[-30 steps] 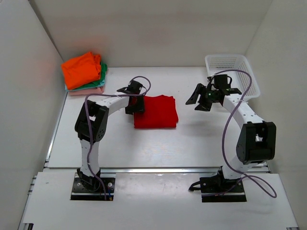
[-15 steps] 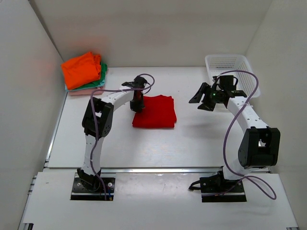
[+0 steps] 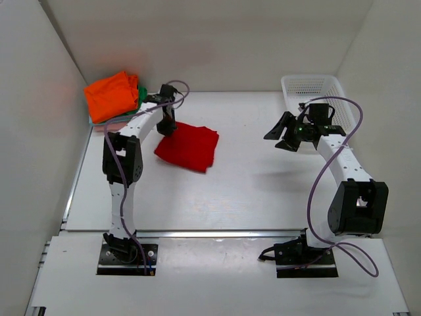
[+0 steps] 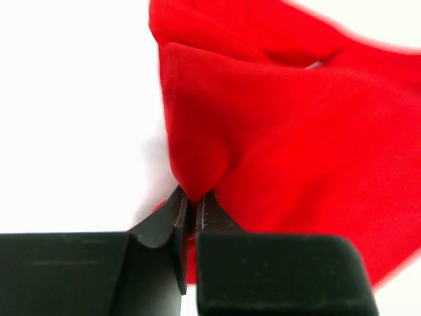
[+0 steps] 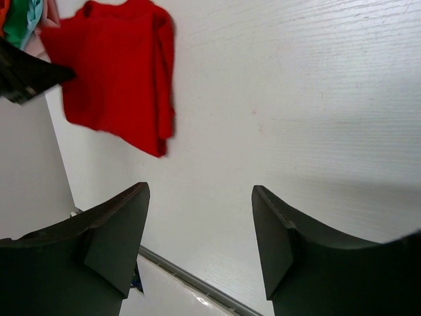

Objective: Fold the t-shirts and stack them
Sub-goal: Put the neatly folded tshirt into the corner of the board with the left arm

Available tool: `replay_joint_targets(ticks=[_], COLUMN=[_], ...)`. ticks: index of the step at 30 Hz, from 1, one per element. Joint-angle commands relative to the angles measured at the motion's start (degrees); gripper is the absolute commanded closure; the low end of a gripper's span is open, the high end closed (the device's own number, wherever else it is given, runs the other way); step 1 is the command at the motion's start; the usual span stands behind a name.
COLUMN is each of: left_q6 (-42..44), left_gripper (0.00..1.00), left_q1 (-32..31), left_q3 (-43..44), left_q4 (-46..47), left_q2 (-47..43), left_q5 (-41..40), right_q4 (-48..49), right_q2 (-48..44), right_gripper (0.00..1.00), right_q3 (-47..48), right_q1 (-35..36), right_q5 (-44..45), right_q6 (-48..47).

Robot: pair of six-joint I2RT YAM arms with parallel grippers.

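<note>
The folded red t-shirt [image 3: 189,147] lies tilted on the table, left of centre, and fills the left wrist view [image 4: 296,131]. My left gripper [image 3: 167,125] is shut on its upper left edge, a pinch of red cloth [image 4: 195,187] held between the jaws. A stack of folded t-shirts sits at the back left, orange [image 3: 110,96] on top, green [image 3: 141,96] and pale pink [image 3: 122,122] edges beneath. My right gripper [image 3: 287,133] hangs open above the table at the right, nothing between its fingers [image 5: 115,230]; the red shirt [image 5: 118,79] shows far off in its view.
A white mesh basket [image 3: 318,99] stands at the back right, just behind the right arm. White walls close in the table on the left, back and right. A metal rail [image 3: 217,234] runs along the table's near edge.
My left gripper closed on the red shirt's edge and dragged it left and back toward the stack; the shirt now lies rotated. The right gripper shifted slightly right, still open.
</note>
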Motion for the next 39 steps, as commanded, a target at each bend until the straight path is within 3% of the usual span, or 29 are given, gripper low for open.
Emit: replay_joint_targets(ticks=[1, 7, 13, 20, 24, 29, 39], left_q6=[6.0, 10.7, 15.7, 20.8, 20.8, 22.5, 17.8], left_gripper=[1.00, 1.00, 1.00, 1.00, 1.00, 1.00, 1.00], left_q1=[1.3, 3.1, 3.9, 5.7, 7.9, 11.0, 17.1], left_q3=[9.9, 21.1, 33.6, 39.9, 41.0, 33.8, 36.0], left_q4=[-1.1, -0.3, 3.9, 13.3, 15.3, 22.9, 22.9], left_q2=[-2.4, 1.1, 5.9, 7.7, 6.4, 1.1, 0.1], left_q5=[-8.3, -16.6, -17.0, -17.8, -17.3, -17.1, -12.7], right_q4=[0.4, 0.2, 3.9, 9.3, 6.7, 5.6, 4.5], right_q2=[-1.9, -2.0, -2.3, -1.2, -0.2, 1.0, 5.1], right_gripper=[0.39, 0.39, 0.39, 0.40, 0.40, 0.40, 0.41], right_q3=[0.6, 1.2, -0.8, -2.8, -1.8, -2.4, 2.6], right_q1=[0.4, 1.1, 3.6, 5.2, 5.5, 5.3, 7.4], right_q5=[-1.9, -3.8, -5.9, -8.9, -7.8, -8.2, -8.1], right_q6=[-0.2, 0.1, 3.4, 6.0, 4.4, 4.2, 5.9])
